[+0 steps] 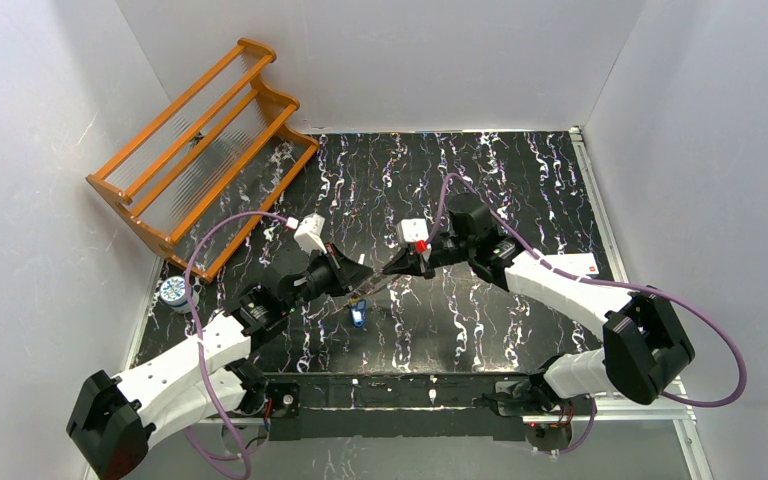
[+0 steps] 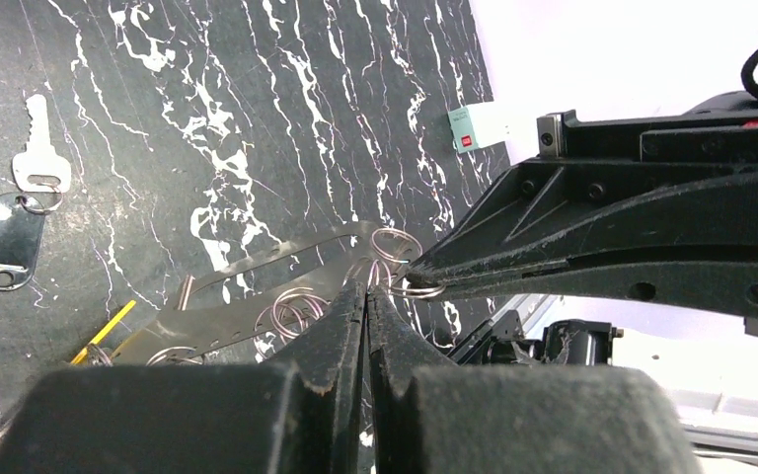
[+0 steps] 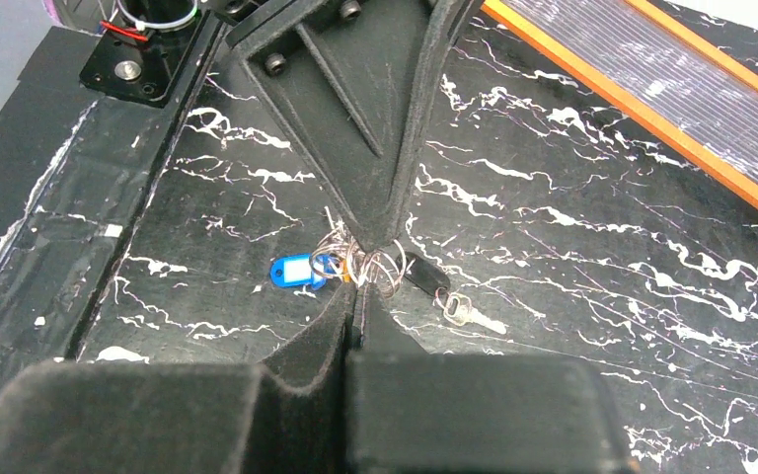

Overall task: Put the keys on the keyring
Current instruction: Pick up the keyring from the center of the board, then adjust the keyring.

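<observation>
My two grippers meet tip to tip above the mat's middle. My left gripper [image 1: 368,276] [image 2: 367,284] is shut, its tips at the end of the keyring [image 2: 227,320], a flat grey band loop with small holes that carries several wire rings. My right gripper [image 1: 392,268] [image 3: 358,296] is shut on a small wire ring [image 2: 416,291] at that same end. Hanging below is a blue key tag [image 1: 358,316] [image 3: 296,271]; a black tag [image 2: 8,242] [image 3: 424,276] and a silver key [image 2: 39,156] [image 3: 466,312] lie on the mat. Other keys are hidden.
An orange wooden rack [image 1: 200,140] [image 3: 651,89] stands at the back left. A small round tin [image 1: 173,292] sits at the mat's left edge. A white card with a red mark [image 1: 570,265] [image 2: 479,128] lies at the right.
</observation>
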Available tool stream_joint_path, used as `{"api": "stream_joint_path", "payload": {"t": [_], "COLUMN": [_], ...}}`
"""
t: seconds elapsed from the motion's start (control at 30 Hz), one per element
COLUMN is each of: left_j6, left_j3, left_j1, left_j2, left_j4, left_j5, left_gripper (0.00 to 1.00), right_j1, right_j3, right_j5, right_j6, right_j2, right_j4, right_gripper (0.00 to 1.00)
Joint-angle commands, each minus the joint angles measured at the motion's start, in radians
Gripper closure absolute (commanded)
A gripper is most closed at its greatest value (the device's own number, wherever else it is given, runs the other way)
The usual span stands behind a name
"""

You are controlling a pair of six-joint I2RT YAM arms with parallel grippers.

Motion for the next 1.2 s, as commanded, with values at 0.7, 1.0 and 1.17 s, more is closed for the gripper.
{"api": "stream_joint_path", "payload": {"t": [0.7,1.0,1.17], "left_j6": [-0.052,-0.024,-0.005], "left_j3": [-0.03,-0.02,0.013], "left_j1": [0.018,0.018,0.017], "left_j2": [-0.05,-0.053,-0.004], "left_j4": [0.067,0.148,0.19], "left_j5": [-0.054,-0.016,0.034], "left_gripper": [1.0,1.0,1.0], "right_j1": [0.061,0.061,0.061], "right_j3": [0.044,0.092,0.115], "right_j5": [0.184,0.203,0.21], "right_j6": [0.121,0.182,0.22], "right_j2": [0.015,0.069,0.095], "right_j4": [-0.027,-0.087,-0.11], "right_gripper": [0.99,0.99,0.99]}}
